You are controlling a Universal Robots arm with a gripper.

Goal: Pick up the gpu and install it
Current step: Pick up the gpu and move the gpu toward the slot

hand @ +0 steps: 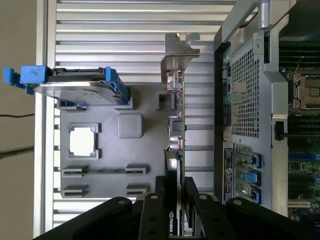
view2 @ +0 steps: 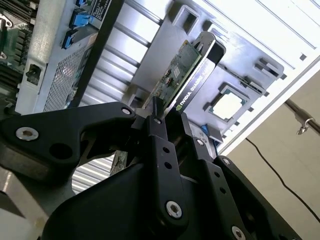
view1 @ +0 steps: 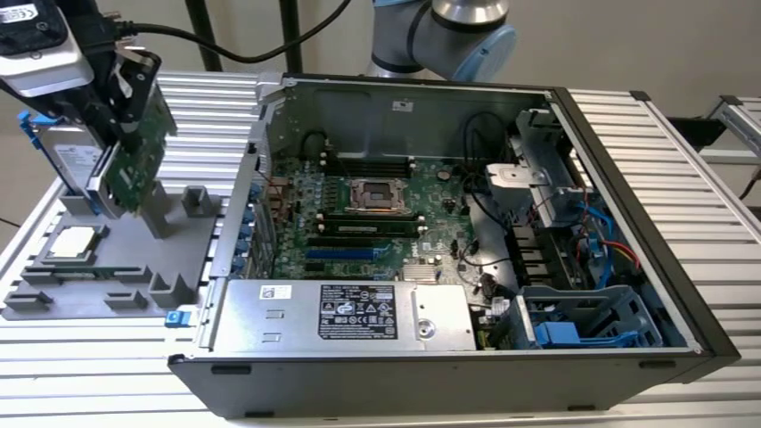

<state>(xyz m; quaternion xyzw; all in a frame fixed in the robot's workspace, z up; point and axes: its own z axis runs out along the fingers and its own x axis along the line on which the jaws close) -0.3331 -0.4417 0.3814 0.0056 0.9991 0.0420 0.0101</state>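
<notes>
Black fingers closed narrow on the gpu, one on each face near the card's edge. Same clamp in the first wrist view, fingers either side of the gpu. Card held on edge, with a green board on one face, a black cooler on the other, and a silver bracket at the end farthest from the fingers.

In the exterior view, gpu hanging upright under the wrist at the exterior view's far left, over a grey holder tray. Lower edge well above the tray, not touching it.

Just beside the card, toward the exterior view's left, a silver hard drive with blue clips, standing on edge in the same tray. Nearer, flat in a tray recess, a small square silver chip.

Just beside the tray, toward the exterior view's right, an open computer case lying on its side. Inside, a green motherboard exposed, a silver power supply along the near side, and a drive cage with blue parts at the near right corner.

Under all of it, a ribbed aluminium desk. Beyond the case's far wall, the arm's grey and light-blue joint.
</notes>
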